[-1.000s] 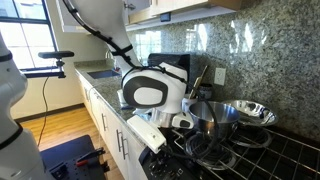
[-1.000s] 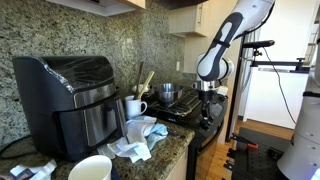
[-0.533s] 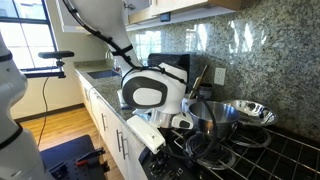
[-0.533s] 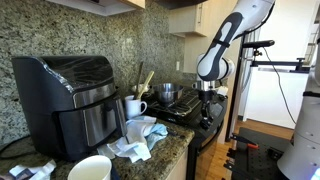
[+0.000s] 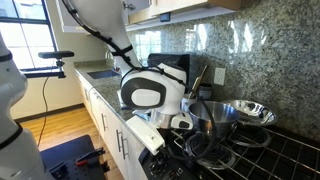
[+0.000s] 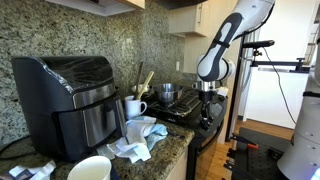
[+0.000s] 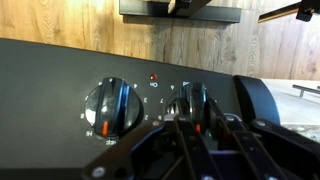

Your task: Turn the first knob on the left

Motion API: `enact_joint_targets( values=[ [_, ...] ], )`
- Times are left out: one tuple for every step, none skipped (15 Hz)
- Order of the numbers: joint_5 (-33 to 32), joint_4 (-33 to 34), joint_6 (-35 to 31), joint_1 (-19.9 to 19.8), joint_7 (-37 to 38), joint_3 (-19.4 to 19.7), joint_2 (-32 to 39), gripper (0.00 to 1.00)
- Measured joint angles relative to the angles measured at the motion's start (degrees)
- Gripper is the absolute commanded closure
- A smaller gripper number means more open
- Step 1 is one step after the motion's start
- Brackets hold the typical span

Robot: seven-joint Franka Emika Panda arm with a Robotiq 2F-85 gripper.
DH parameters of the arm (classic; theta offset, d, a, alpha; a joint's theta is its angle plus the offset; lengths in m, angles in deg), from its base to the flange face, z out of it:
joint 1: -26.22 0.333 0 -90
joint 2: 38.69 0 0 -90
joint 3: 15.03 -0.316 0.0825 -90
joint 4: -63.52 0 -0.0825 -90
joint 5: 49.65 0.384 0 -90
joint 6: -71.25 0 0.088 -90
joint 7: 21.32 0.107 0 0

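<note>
Knob (image 7: pixel 112 105), leftmost on stove panel (image 7: pixel 40 85), stood untouched. Gripper (image 7: pixel 196 126) sat over neighbouring knob (image 7: pixel 193 95) at 3 o'clock. It gripped that knob.

Round black knob (image 7: pixel 112 105), leftmost on panel (image 7: pixel 40 80), ridge seemingly tilted.

right knob (image 7: pixel 190 97): partly hidden | end effector (image 7: pixel 197 124): blurred, gripping right knob

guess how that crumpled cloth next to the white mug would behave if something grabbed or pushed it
The cloth lies in soft, crumpled folds, so it is probably floppy and would sag from a single pinch. It looks thin, so it is likely light for its size. If pushed, it would probably bunch up rather than slide, and it might nudge the mug beside it.
</note>
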Motion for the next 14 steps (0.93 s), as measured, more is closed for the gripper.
enact_joint_targets(
  values=[
    [0.0,0.0,0.0,0.0,0.0,0.0,0.0,0.92],
    [0.0,0.0,0.0,0.0,0.0,0.0,0.0,0.92],
    [0.0,0.0,0.0,0.0,0.0,0.0,0.0,0.92],
    [0.0,0.0,0.0,0.0,0.0,0.0,0.0,0.92],
    [-0.3,0.0,0.0,0.0,0.0,-0.1,0.0,0.92],
    [-0.7,0.0,0.0,0.0,0.0,-0.1,0.0,0.92],
    [-1.4,0.0,0.0,0.0,0.0,-0.1,0.0,0.92],
    [-2.3,0.0,0.0,0.1,0.0,-0.2,0.0,0.92],
    [-3.3,0.0,0.0,0.1,0.0,-0.3,0.0,0.92],
    [-4.2,0.0,0.0,0.1,0.0,-0.4,0.0,0.92],
    [-5.2,0.1,0.0,0.2,0.1,-0.5,0.0,0.92],
    [-6.1,0.1,0.0,0.2,0.2,-0.6,0.0,0.92],
    [-6.9,0.1,0.0,0.2,0.2,-0.7,0.0,0.92],
    [-7.7,0.1,0.0,0.2,0.2,-0.8,0.0,0.92]
  ],
)
